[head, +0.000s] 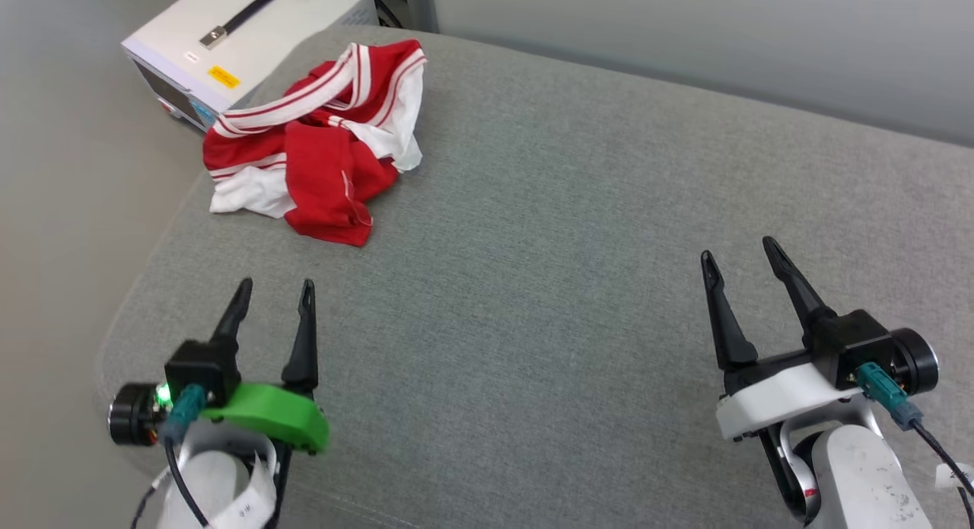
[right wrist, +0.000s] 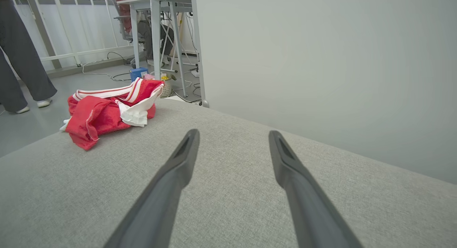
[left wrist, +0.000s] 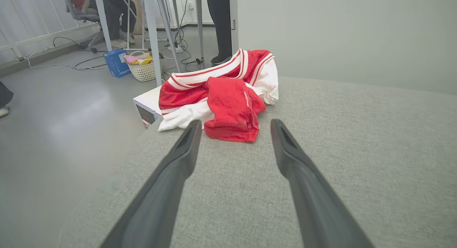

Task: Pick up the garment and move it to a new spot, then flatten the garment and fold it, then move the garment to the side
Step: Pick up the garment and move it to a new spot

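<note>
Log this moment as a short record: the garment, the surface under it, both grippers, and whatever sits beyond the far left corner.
garment: red and white, crumpled in a heap at the cushion's far left corner
cushion: grey fabric
left gripper: open, empty, short of the garment
right gripper: open, empty, well apart from the garment
white case: black handle, beyond the corner

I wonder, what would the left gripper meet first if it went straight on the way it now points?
Probably the near red fold of the crumpled red-and-white fabric garment, lying ahead of the left gripper; depth is unclear.
</note>
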{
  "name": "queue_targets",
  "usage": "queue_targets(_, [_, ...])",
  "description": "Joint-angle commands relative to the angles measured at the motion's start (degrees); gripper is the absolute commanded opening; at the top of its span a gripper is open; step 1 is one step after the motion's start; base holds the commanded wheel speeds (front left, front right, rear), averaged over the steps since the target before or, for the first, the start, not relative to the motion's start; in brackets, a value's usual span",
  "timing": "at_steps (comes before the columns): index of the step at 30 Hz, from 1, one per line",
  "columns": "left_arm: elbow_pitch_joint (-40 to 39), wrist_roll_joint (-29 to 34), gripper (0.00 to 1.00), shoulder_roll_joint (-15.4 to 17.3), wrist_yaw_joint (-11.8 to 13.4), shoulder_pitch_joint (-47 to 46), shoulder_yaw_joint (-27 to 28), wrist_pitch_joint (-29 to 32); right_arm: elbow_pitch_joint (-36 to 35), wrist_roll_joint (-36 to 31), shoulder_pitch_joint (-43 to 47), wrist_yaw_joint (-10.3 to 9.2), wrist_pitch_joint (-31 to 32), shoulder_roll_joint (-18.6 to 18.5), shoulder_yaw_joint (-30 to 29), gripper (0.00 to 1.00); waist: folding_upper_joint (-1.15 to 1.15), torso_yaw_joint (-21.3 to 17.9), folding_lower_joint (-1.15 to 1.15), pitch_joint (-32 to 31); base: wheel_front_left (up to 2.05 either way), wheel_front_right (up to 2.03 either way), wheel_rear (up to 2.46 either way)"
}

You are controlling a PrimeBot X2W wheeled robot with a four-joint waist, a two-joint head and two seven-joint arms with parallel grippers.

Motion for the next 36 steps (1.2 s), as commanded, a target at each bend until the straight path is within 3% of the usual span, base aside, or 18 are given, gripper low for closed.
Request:
queue_targets(1, [1.7, -1.0, 1.0, 1.7, -0.5, -3.4, -0.6, -0.3, -0.4, -0.6, -1.4, -0.04, -0.3, -0.1, 0.1, 1.0, 0.69, -4.7, 0.0, 5.4, 0.0, 0.0, 0.0])
queue_targets(7, [9.9, -8.0, 1.0, 10.9, -1.0, -17.4, -7.9, 5.2, -1.5, -1.2, -4.1, -0.04, -0.3, -0.1, 0.4, 1.0, 0.69, -9.2, 0.0, 11.2, 0.0, 0.0, 0.0])
queue_targets(14, [13.0, -23.1, 1.0, 26.2, -1.1, -31.2, -19.3, 21.7, -2.5, -0.5, -6.8, -0.04, -0.3, -0.1, 0.2, 1.0, 0.69, -13.6, 0.0, 16.7, 0.0, 0.0, 0.0])
queue_targets(20, [14.1, -33.5, 1.0, 34.5, -1.1, -37.5, -24.2, 35.8, -2.8, 0.5, -8.4, -0.04, -0.3, -0.1, 0.4, 1.0, 0.69, -16.1, 0.0, 19.7, 0.0, 0.0, 0.0])
queue_targets(26, [16.0, -38.7, 1.0, 38.4, -1.1, -39.9, -25.6, 43.9, -3.2, 0.8, -9.6, -0.04, -0.3, -0.1, 0.8, 1.0, 0.69, -17.4, 0.0, 22.2, 0.0, 0.0, 0.0])
queue_targets(36, [16.9, -42.4, 1.0, 38.3, -1.1, -39.4, -27.5, 45.2, -3.0, 0.2, -10.4, -0.04, -0.3, -0.1, 0.4, 1.0, 0.69, -17.7, 0.0, 23.9, 0.0, 0.0, 0.0])
